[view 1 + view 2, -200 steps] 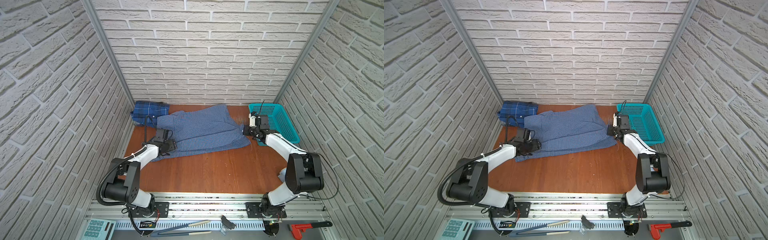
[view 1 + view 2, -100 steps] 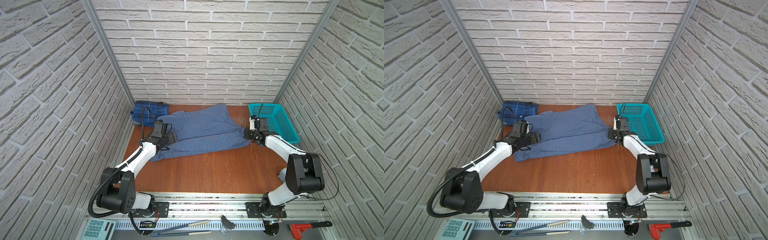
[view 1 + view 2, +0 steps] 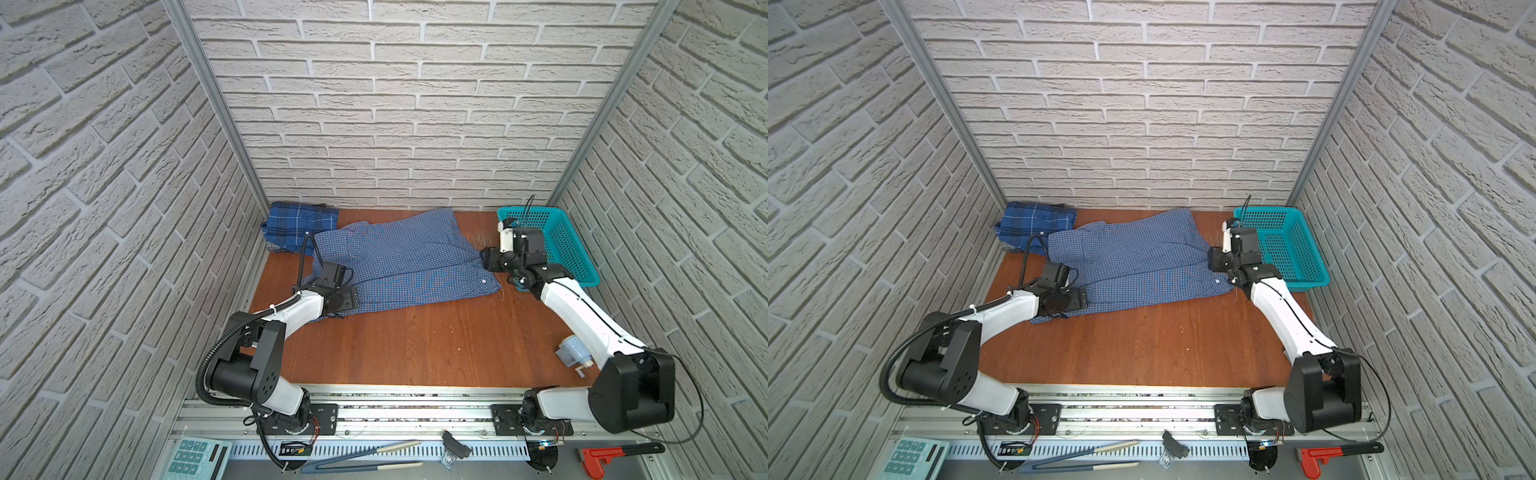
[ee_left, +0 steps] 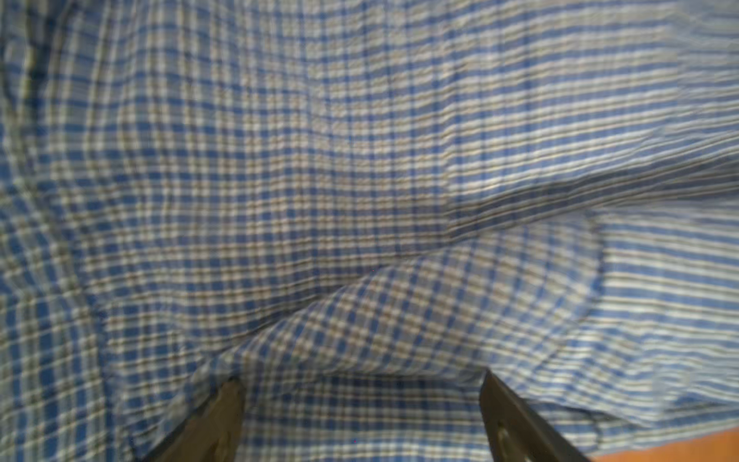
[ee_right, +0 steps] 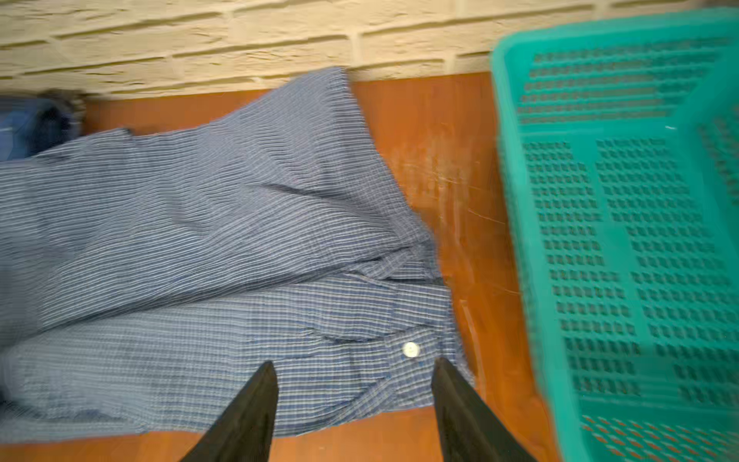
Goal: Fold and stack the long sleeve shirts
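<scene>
Lying spread and rumpled across the back of the brown wooden table (image 3: 415,345), the light blue fine-check button-up shirt (image 3: 399,257) reaches from near the back-left corner almost to the basket. It lies flat on the boards, with one long fold line running along it and a white button (image 3: 483,281) at its right end. The darker royal-blue plaid shirt (image 3: 297,222) sits folded in the back-left corner against the brick wall; whether the light shirt's left end overlaps it or only touches its edge cannot be told from the top views. The left gripper (image 3: 353,297) is low over the near-left part of the light shirt. In the left wrist view its dark fingers (image 4: 216,420) stand wide apart with checked cloth beneath them and a raised fold just ahead, nothing pinched between. The right gripper (image 3: 486,258) is at the shirt's right end. In the right wrist view its black fingers (image 5: 248,412) are spread over the cloth, the button just ahead of the gap. The teal perforated plastic basket (image 3: 569,249) stands in the back-right corner, just beside the right gripper, with bare wood between it and the shirt. Below the front rail lie a pale green calculator (image 3: 195,457) and a red pipe wrench (image 3: 594,459).
</scene>
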You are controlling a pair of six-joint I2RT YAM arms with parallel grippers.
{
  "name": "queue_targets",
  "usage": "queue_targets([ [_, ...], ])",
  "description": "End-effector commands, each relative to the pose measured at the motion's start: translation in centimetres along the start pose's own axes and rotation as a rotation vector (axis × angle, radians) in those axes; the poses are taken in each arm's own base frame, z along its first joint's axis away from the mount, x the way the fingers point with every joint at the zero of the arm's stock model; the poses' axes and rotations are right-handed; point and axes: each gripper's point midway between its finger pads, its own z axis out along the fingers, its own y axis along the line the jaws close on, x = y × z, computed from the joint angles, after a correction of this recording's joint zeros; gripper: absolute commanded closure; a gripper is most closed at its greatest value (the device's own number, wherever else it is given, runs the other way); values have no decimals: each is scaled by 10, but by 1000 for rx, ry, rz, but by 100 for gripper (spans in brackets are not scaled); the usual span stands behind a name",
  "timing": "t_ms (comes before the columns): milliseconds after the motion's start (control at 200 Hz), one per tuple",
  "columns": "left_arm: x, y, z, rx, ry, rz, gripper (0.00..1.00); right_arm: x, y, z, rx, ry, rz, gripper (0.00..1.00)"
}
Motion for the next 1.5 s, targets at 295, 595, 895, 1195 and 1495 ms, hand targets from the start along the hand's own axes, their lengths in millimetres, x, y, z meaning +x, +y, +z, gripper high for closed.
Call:
queue_targets([
  [295, -61, -75, -51, 132, -212, 5, 7, 79, 15, 134, 92, 275, 34, 42],
  [595, -31, -85, 27, 32, -77, 46, 7, 152, -10, 128, 167, 424, 76, 46],
  [895, 33, -71, 32, -24, 7, 140, 8, 220, -22, 54, 166, 495, 207, 49],
  [1195, 125, -59, -11, 60, 65, 115, 7, 180, -10, -10, 101, 371, 283, 47],
  [1495, -8, -57, -68, 53, -146, 76, 2, 41, 5, 19, 130, 132, 94, 45],
])
